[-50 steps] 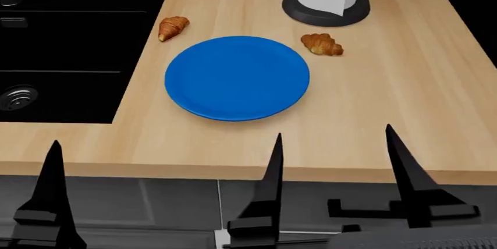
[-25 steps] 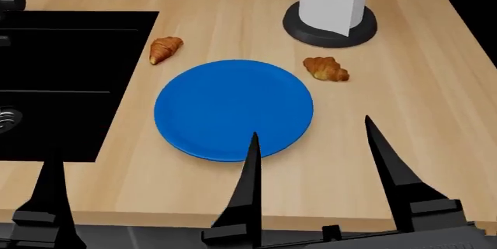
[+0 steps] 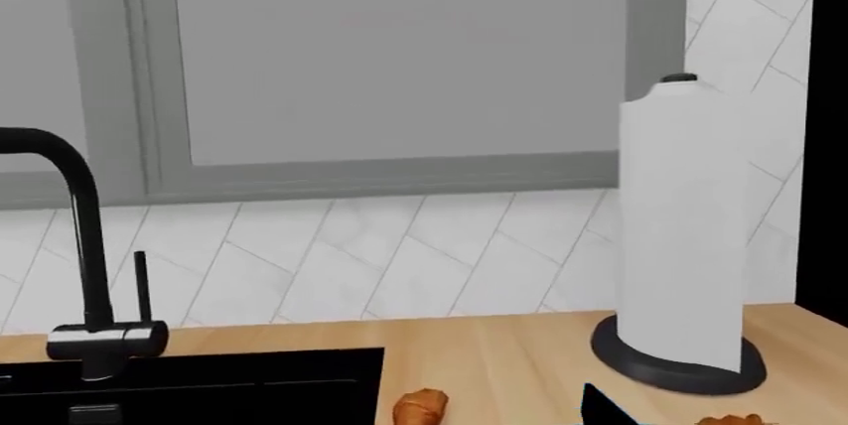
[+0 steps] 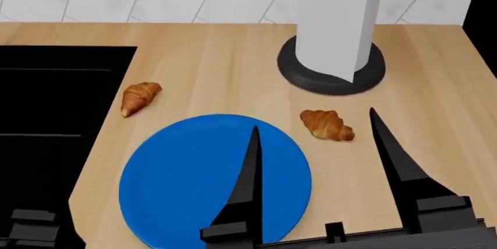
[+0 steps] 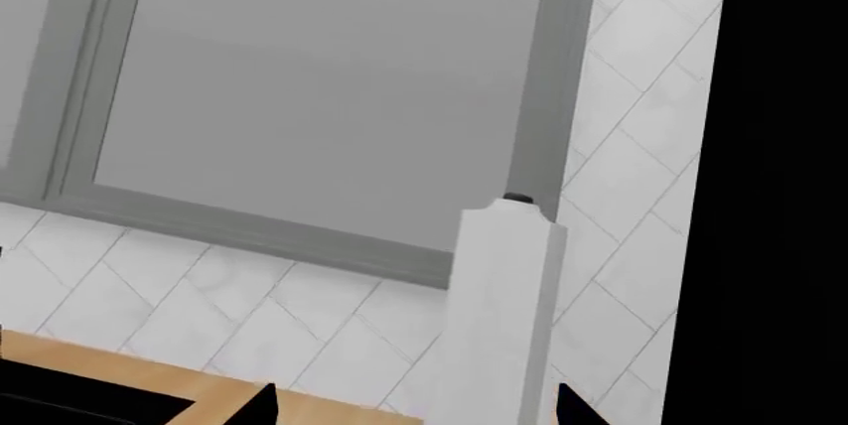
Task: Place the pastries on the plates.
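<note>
While the blue plate (image 4: 186, 185) sits at the lower middle of the head view on the wooden counter (image 4: 209, 57), both croissants are off it, lying on the bare wood. One croissant (image 4: 139, 98) is up and left of the plate, near the edge of the black sink (image 4: 46, 103); the other croissant (image 4: 327, 125) is just off the plate's upper right, between the plate and the paper towel holder (image 4: 334, 34) with its round black base. Only the one plate is in frame — no grey one in any view.

The right gripper (image 4: 315, 144) comes up from the bottom edge of the head view with its two black fingers spread wide apart and nothing between them. One finger (image 4: 250, 173) overlaps the plate in the picture, the other sits right of the second croissant. The left gripper (image 4: 31, 226) only pokes in at the lower left corner, so I can't tell how open it is.

The left wrist view shows the black faucet (image 3: 79, 246) at left, the towel roll at right, tiled wall and a grey window behind — plus the tips of both croissants at the bottom edge.
</note>
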